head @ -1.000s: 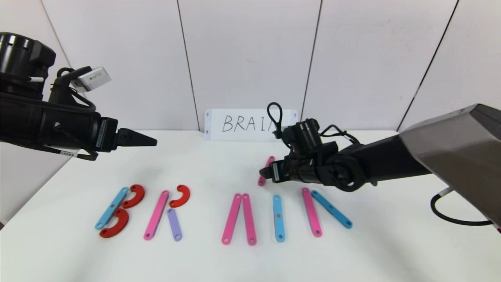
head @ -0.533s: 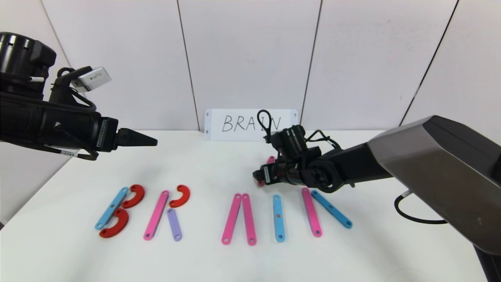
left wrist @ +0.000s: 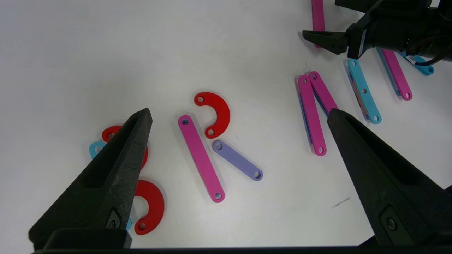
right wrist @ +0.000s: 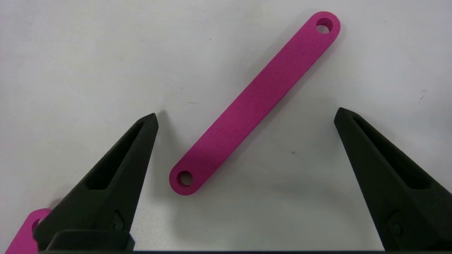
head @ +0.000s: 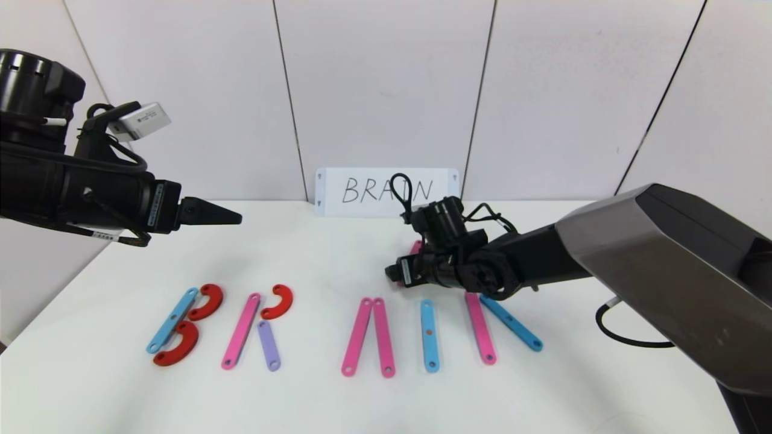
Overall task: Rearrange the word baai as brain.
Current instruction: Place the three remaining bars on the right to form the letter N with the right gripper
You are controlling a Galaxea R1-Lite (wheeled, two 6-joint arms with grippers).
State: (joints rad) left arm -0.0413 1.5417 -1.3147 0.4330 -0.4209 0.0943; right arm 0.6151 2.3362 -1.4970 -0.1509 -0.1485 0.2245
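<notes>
Currently, right end effector [right wrist: 245, 116] hovers wide open over a loose pink strip [right wrist: 255, 102] lying flat on the surface [head: 313, 253], behind the letters [head: 344, 328]. Left end effector [left wrist: 238, 114] wide, parked aloft.

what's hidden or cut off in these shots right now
- Loose pink plastic strip: head view, mostly behind the right hand.
- White handwritten card: head view, the "I" crossed by the right arm's cable loop.
- Blue strip of the B: left wrist view, behind a left hand finger.

Bare table [right wrist: 88, 70] both sides of loose pink strip [right wrist: 254, 102].
</notes>
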